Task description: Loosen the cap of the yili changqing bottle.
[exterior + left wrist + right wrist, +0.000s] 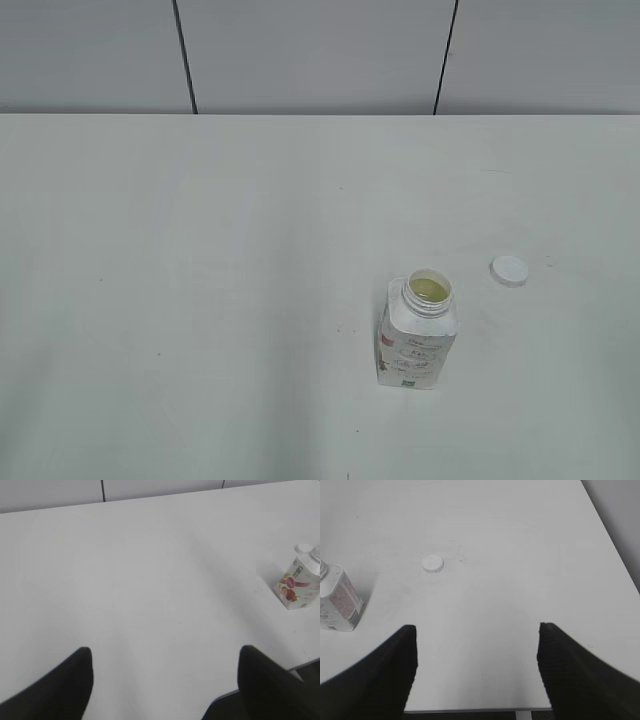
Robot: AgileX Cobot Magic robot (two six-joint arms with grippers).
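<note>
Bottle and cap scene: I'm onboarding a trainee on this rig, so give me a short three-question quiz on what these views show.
1. True or false: the cap is screwed onto the yili changqing bottle.
2. Multiple choice: in the exterior view, the cap lies A) to the left of the bottle, B) behind and to the right of it, C) on top of it.
3. Short answer: what do the left gripper and right gripper hold?

Key
1. False; it lies on the table, apart from the open, upright bottle.
2. B.
3. Nothing; both stand open over bare table.
</note>
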